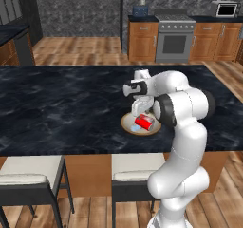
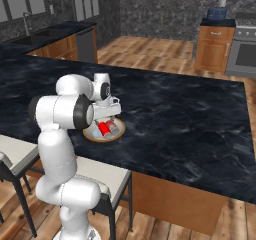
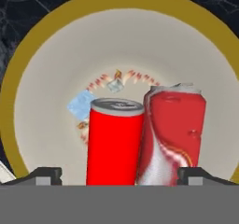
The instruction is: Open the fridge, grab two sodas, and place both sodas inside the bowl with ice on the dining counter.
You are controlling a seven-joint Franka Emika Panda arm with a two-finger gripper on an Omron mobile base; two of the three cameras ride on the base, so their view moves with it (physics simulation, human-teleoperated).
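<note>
The gripper (image 3: 119, 175) hangs just above the bowl (image 3: 44, 45) with its jaws spread wide, one dark fingertip (image 3: 43, 175) off to each side of the two cans and neither one touching them, so it holds nothing. Both red cans lie side by side inside the bowl, touching each other: the plain red can (image 3: 113, 143) and the can with a white swirl (image 3: 172, 134). Behind them on the pale bowl floor sits an ice cube (image 3: 80, 104) and a smaller one (image 3: 114, 85). From the left base camera the bowl (image 1: 128, 125) rests on the black marble counter (image 1: 61, 108) near its front edge, above the white-seated chairs (image 1: 28, 172), well away from both ends of the counter. The oven (image 1: 174, 42) stands against the far wall.
</note>
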